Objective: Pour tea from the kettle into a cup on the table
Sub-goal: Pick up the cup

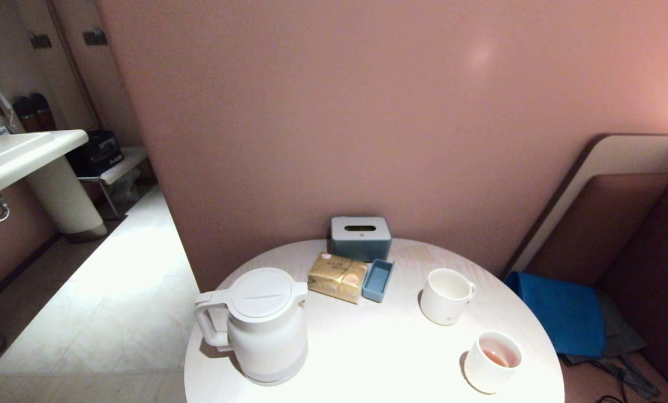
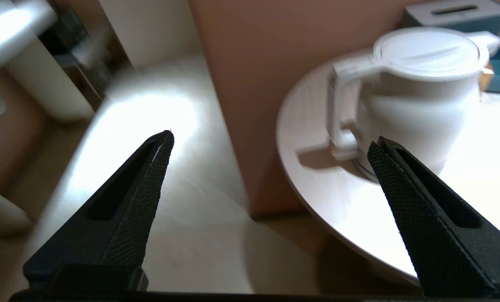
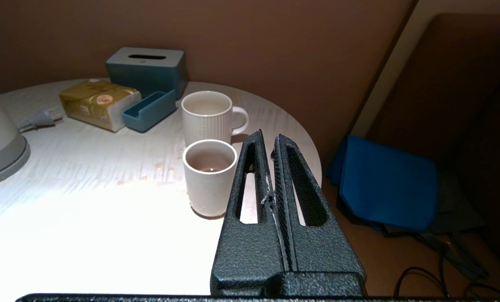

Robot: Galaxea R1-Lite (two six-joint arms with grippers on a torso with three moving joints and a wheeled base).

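Observation:
The white kettle (image 1: pixel 266 330) stands upright on the round table (image 1: pixel 378 352), near its left edge, handle (image 1: pixel 206 324) turned left. The small plain cup (image 1: pixel 491 361) sits at the front right with a little reddish tea (image 1: pixel 496 357) in it. In the left wrist view the kettle (image 2: pixel 421 88) is ahead, off to one side. My left gripper (image 2: pixel 270 140) hangs open and empty off the table's edge, over the floor, short of the handle (image 2: pixel 340 113). My right gripper (image 3: pixel 266 140) is shut and empty, just beside the cup (image 3: pixel 210 178). Neither gripper appears in the head view.
A ribbed white mug (image 1: pixel 445 295) stands behind the cup. A gold tissue pack (image 1: pixel 337 277), a blue tray (image 1: pixel 378 280) and a grey-blue tissue box (image 1: pixel 360 238) sit at the back by the pink wall. Small wet spots (image 3: pixel 161 165) mark the table near the cup. A washbasin (image 1: pixel 20 154) is far left.

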